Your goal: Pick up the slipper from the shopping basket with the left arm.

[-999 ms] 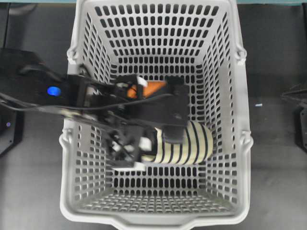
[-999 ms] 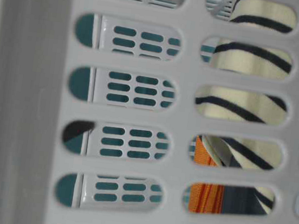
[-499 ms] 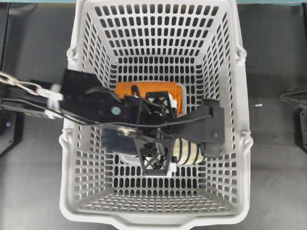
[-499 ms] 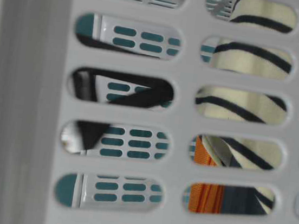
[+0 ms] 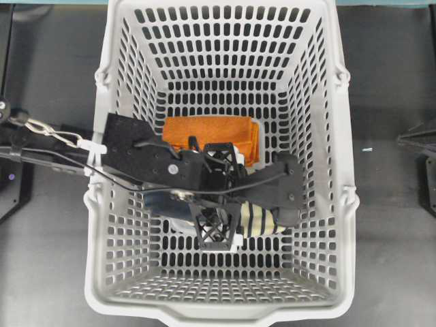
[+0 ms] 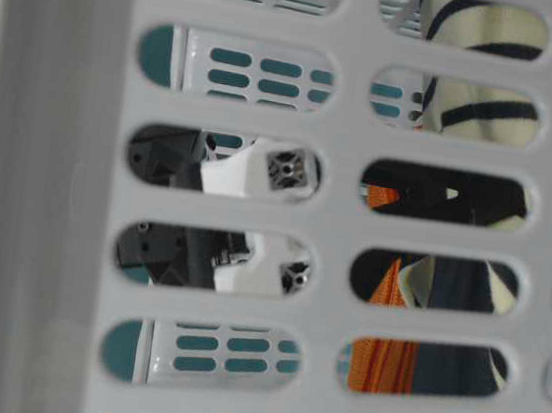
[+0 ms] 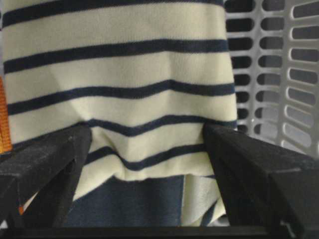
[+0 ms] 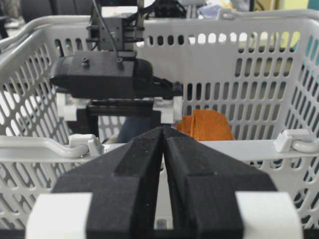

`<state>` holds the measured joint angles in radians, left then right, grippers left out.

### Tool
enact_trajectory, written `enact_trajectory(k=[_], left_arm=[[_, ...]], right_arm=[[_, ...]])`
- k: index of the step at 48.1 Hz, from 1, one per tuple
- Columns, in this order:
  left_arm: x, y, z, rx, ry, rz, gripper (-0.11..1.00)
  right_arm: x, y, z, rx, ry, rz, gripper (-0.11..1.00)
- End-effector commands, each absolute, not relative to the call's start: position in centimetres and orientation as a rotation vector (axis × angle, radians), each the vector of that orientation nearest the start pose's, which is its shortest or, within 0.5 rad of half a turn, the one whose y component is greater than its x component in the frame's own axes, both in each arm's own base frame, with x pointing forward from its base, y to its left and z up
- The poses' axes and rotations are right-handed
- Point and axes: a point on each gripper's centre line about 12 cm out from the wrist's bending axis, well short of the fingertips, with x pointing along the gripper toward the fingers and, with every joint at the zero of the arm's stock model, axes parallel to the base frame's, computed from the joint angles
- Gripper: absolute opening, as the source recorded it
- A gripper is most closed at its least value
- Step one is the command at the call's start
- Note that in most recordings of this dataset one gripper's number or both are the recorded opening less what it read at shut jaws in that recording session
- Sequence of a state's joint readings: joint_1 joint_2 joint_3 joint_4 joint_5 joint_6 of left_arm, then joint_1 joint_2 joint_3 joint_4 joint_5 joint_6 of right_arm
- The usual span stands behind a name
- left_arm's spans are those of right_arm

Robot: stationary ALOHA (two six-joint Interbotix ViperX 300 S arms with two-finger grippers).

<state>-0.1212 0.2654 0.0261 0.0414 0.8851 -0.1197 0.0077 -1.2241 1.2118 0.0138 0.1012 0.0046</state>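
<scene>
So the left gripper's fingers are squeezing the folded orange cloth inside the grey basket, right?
Not quite. The left gripper's fingers are squeezing the striped slipper, not the orange cloth, inside the grey basket. The left wrist view shows it.

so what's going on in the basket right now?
The left arm's tool is down inside the grey basket, with its fingers on either side of the striped slipper, pinching the fabric. An orange cloth lies beside it. The right tool sits shut outside the basket.
</scene>
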Motion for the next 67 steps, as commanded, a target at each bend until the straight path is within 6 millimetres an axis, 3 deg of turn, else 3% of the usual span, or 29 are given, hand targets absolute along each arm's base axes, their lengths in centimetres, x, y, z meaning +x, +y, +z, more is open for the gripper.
enact_trajectory(k=[1,5,8,18,22,37,41,51,67], left_arm=[[46.5,-4.9,21.1,0.008,1.161,-0.018,0.89],[46.6,-4.8,21.3,0.009,1.158,-0.018,0.86],[46.6,-4.9,21.6,0.011,1.152,-0.020,0.76],[46.6,-4.9,25.6,0.007,1.101,-0.022,0.19],[46.5,-4.8,28.0,0.004,1.095,-0.018,0.05],[45.6,-4.4,40.0,0.028,1.049,-0.028,0.05],[45.5,-4.4,42.3,0.031,1.039,-0.028,0.05],[46.2,-4.4,43.1,0.035,1.088,-0.025,0.05],[46.5,-4.4,42.5,0.035,1.133,-0.021,0.05]], right_arm=[[15.7,0.1,28.1,0.023,0.083,0.004,-0.01],[15.7,0.0,28.0,0.023,0.084,0.002,-0.01],[15.7,0.0,28.1,0.023,0.083,0.002,-0.01],[15.6,0.0,28.1,0.023,0.078,-0.001,-0.01],[15.6,0.0,28.1,0.025,0.078,-0.001,-0.01],[15.6,0.0,28.2,0.025,0.077,-0.001,-0.01],[15.6,0.0,28.2,0.026,0.077,-0.001,-0.01],[15.5,0.0,28.2,0.026,0.075,-0.001,-0.01],[15.5,0.0,28.2,0.026,0.072,-0.001,-0.01]])
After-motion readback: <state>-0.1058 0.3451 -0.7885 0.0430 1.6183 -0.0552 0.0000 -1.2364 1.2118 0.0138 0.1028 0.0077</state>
